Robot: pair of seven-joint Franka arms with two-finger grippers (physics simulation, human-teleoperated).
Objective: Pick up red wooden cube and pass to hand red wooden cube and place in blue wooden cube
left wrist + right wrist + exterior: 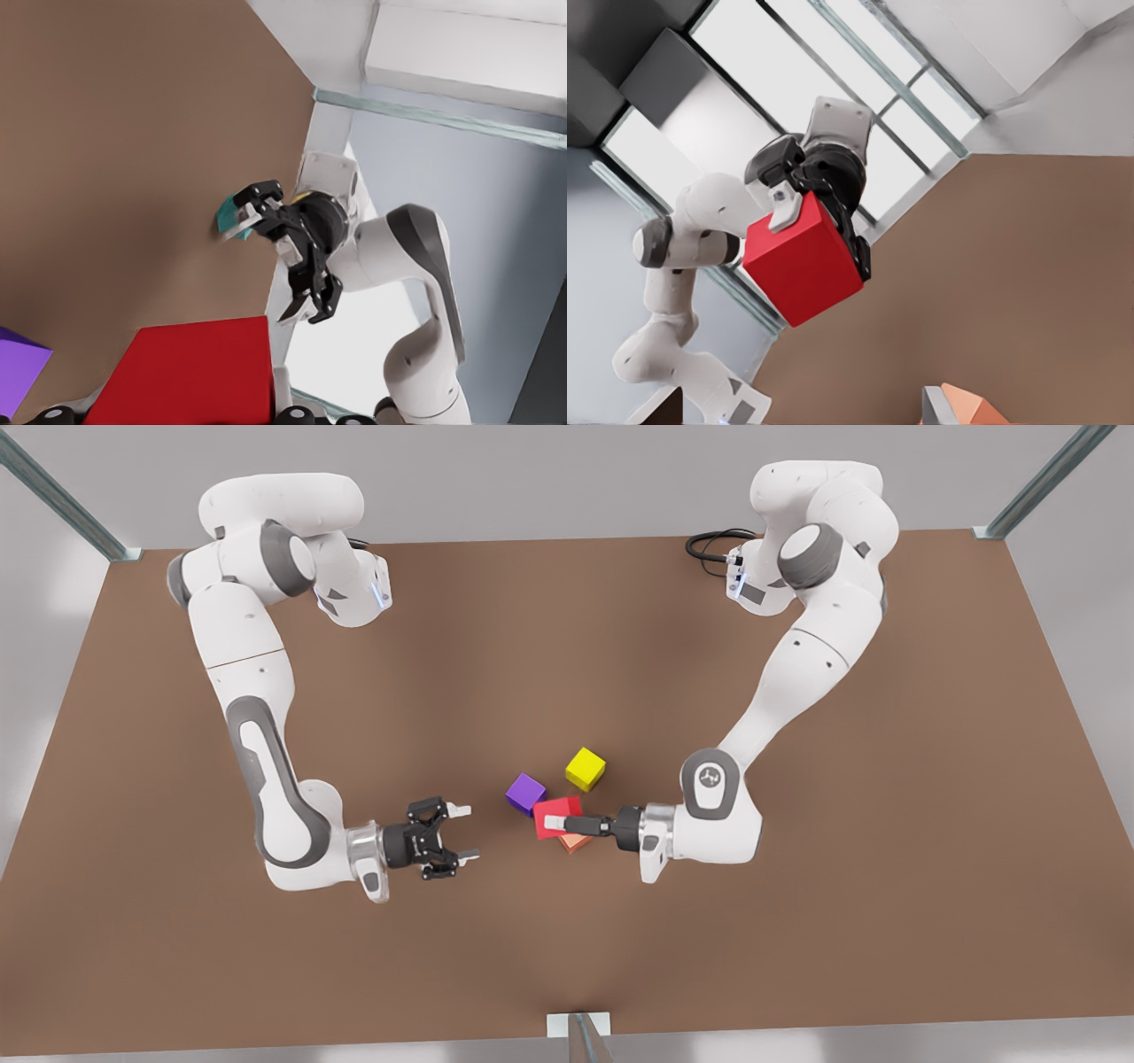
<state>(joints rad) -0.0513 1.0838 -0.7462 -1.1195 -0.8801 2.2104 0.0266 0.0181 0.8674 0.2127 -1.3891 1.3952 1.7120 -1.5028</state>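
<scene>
In the front view, the brown table [797,957] carries a small cluster of cubes near its middle, a little toward the near edge: a yellow cube [586,768] farthest back, a purple cube [525,793] just beside the red wooden cube [554,809], and a salmon cube [576,841] partly hidden beneath the red one. The left gripper [560,824] reaches in level from the front view's right, its arm bent low at the elbow, fingers clamped on the red wooden cube. Facing it from the front view's left, the right gripper [465,833] hangs level and low over the table with fingers spread apart, holding nothing. In the left wrist view, the red wooden cube [190,372] sits close between that arm's fingers, the purple cube [18,363] is beside it, and farther off the right gripper [264,273] stands spread, with the blue wooden cube [229,212] on the table just behind it, near the table's edge. In the right wrist view, the left gripper [819,235] pinches the red wooden cube [804,266] clear of the table, and the salmon cube [970,407] lies below.
</scene>
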